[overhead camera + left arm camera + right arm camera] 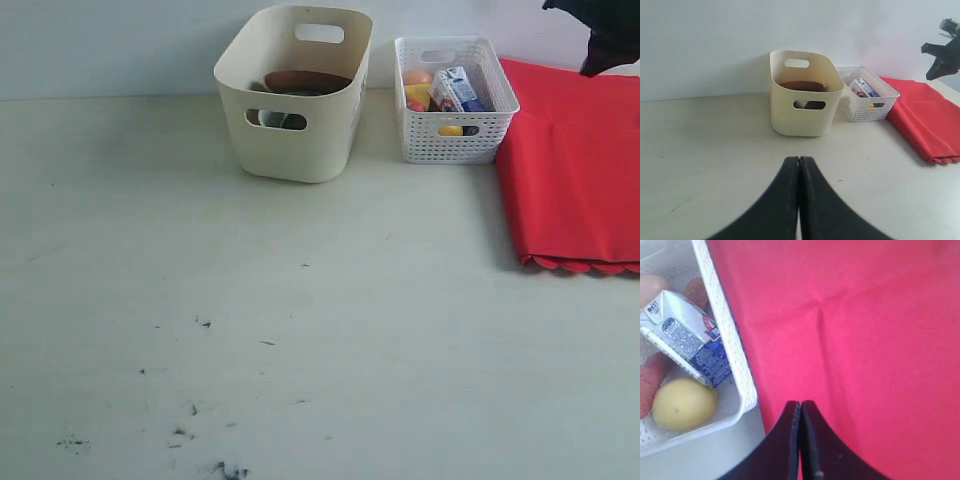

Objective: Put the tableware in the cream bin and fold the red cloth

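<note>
cream bin [295, 145]: upright on the table [300, 330], at 12 o'clock in the exterior view, against the wall.
brown plate [307, 81]: inside the cream bin, tilted.
white mesh basket [455, 142]: just beside the bin, at its 3 o'clock; holds a milk carton [458, 90] and a lemon [684, 403].
red cloth [575, 170]: flat at 2 o'clock in the exterior view, just beside the basket, scalloped edge toward 6 o'clock.
left gripper [799, 161]: jaws pressed together, nothing held; above bare table, bin at its 12 o'clock.
right gripper [801, 405]: jaws closed tight, empty; above the cloth's edge nearest the basket.
</note>
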Motion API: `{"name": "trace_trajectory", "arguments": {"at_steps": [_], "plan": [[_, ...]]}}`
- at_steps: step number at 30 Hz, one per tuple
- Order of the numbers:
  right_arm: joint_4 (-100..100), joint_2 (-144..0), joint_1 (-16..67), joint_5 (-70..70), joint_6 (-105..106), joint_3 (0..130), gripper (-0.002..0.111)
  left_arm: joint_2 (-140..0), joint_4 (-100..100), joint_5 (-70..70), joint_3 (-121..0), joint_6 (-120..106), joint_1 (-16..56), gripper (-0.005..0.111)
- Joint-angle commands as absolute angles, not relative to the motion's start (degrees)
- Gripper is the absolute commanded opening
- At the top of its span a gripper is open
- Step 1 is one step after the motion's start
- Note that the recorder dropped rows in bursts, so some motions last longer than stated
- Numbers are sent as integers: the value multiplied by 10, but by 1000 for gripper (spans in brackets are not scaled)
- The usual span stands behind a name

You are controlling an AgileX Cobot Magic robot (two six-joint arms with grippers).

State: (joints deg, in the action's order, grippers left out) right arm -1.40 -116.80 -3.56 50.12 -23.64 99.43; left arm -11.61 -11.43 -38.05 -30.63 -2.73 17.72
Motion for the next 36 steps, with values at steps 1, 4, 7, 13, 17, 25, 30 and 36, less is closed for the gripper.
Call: {"name": "trace_trajectory", "arguments": {"at_steps": [1, 4, 7, 13, 17, 25, 30, 36], "plan": [[-14, -1161, -36, 500, -231, 991, 0, -110, -111, -384, -305, -28, 176, 1], [-14, -1161, -36, 500, -231, 991, 0, -90, -112, -384, -305, -28, 169, 1], [-14, -1161, -36, 497, -231, 991, 0, -69, -112, -384, -305, -28, 140, 1], [-14, -1161, -36, 495, -231, 991, 0, -39, -98, -382, -305, -57, 65, 1], [-14, -1161, -36, 494, -231, 991, 0, -9, -93, -307, -278, -109, 44, 1], [-14, -1161, -36, 491, -231, 991, 0, 0, -93, -58, -114, -117, 39, 1], [-14, -1161, -36, 491, -231, 991, 0, 0, -94, 39, -16, -116, 39, 1], [-15, -1161, -36, 491, -231, 991, 0, 0, -94, 23, 0, -141, 39, 1]]}}
